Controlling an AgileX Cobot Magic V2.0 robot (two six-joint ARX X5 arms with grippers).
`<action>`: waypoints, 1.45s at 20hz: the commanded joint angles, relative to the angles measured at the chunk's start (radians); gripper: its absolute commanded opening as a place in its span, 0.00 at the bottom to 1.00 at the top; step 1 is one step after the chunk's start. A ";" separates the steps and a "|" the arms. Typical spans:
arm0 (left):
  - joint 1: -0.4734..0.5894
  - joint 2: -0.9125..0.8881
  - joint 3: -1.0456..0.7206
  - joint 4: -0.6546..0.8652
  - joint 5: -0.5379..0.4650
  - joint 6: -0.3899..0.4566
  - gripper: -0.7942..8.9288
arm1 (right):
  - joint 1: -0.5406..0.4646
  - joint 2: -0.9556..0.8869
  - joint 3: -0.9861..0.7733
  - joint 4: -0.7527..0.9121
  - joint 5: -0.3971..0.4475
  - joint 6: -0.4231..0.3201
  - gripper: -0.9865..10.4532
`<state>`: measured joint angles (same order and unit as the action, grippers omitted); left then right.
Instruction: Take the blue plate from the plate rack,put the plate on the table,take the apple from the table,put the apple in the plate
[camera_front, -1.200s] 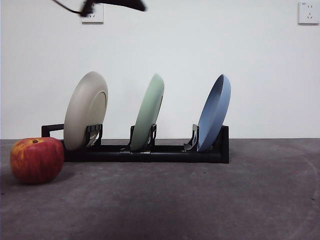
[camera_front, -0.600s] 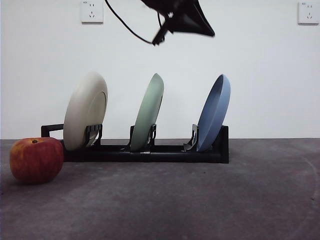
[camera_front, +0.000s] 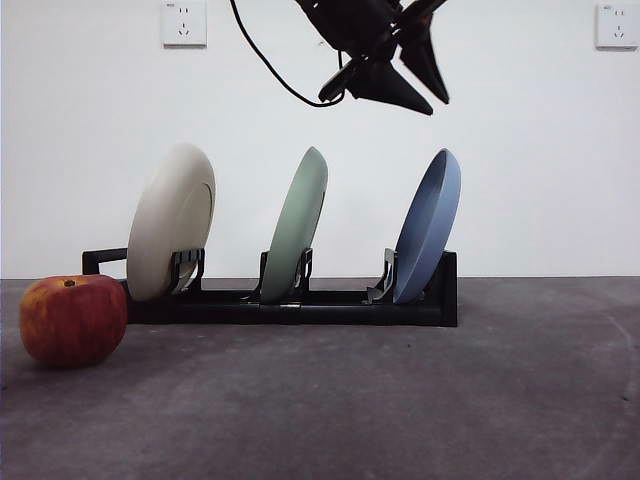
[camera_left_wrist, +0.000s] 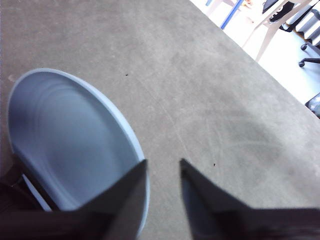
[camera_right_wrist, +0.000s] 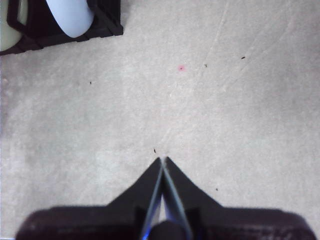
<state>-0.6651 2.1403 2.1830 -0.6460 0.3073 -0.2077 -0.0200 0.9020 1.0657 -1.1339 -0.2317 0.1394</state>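
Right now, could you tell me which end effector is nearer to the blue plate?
Left. The left end effector hangs open just above the blue plate in the plate rack. The right end effector is shut, over the bare table away from it.

No legible text, label, brand, number or sign in any view. The plates, the plate rack (camera_front: 290, 305) and the apple (camera_front: 73, 320) carry no readable marking. Wall sockets (camera_front: 184, 22) show no readable lettering.
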 joint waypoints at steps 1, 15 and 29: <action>-0.016 0.039 0.000 0.005 -0.002 0.016 0.38 | -0.001 0.001 0.001 -0.009 0.004 -0.009 0.09; -0.055 0.133 0.000 -0.005 -0.103 -0.010 0.25 | -0.001 0.001 0.001 -0.045 0.004 -0.011 0.09; -0.056 0.134 0.000 0.011 -0.125 0.001 0.07 | -0.001 0.001 0.001 -0.042 0.004 -0.013 0.09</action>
<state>-0.7212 2.2562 2.1845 -0.6365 0.1940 -0.2119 -0.0200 0.9031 1.0657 -1.1805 -0.2317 0.1371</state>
